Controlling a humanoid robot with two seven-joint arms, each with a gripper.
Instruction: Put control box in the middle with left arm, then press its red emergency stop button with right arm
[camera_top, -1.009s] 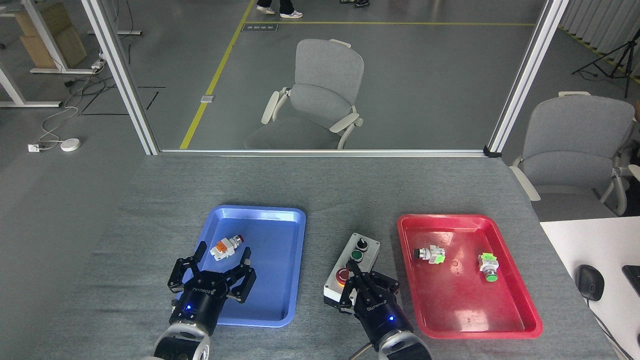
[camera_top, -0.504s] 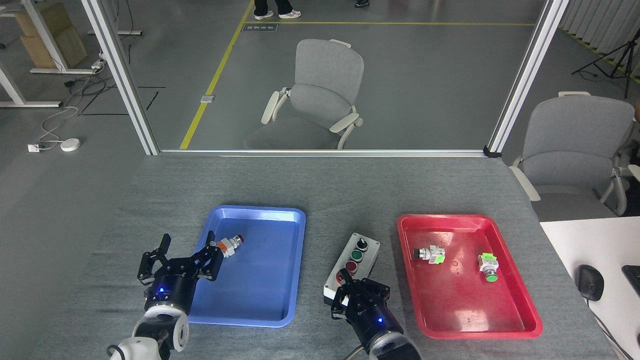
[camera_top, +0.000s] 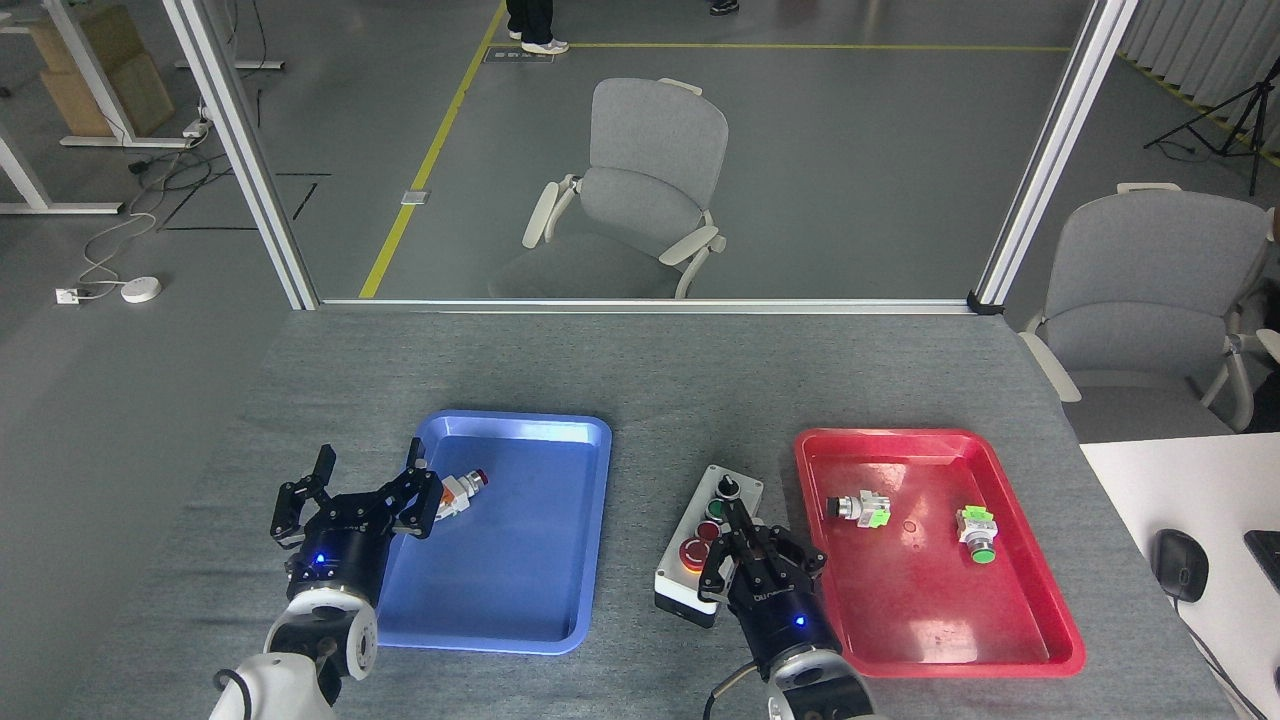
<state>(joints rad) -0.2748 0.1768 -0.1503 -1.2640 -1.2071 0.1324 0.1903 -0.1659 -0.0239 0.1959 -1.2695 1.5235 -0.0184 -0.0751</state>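
The control box (camera_top: 684, 580) lies on the bare grey tabletop between the two trays, its long side running away from me. Its black knob (camera_top: 728, 487) is at the far end and the red emergency stop button (camera_top: 691, 553) at the near end, uncovered. My right gripper (camera_top: 737, 512) is shut, with its fingertips over the box's right side by the green button, just right of and beyond the emergency stop. My left gripper (camera_top: 367, 468) stands open over the blue tray's left rim, holding nothing.
The blue tray (camera_top: 530, 610) on the left holds a loose orange-and-white switch (camera_top: 458, 490) right by my left fingers. The red tray (camera_top: 1000, 640) on the right holds two small switches (camera_top: 862, 509). A white desk with a mouse (camera_top: 1180, 563) borders the table's right side.
My left gripper moved left off the blue tray's inside to its left rim. My right gripper drew back over the emergency stop, then moved forward and right along the box, which shifted slightly.
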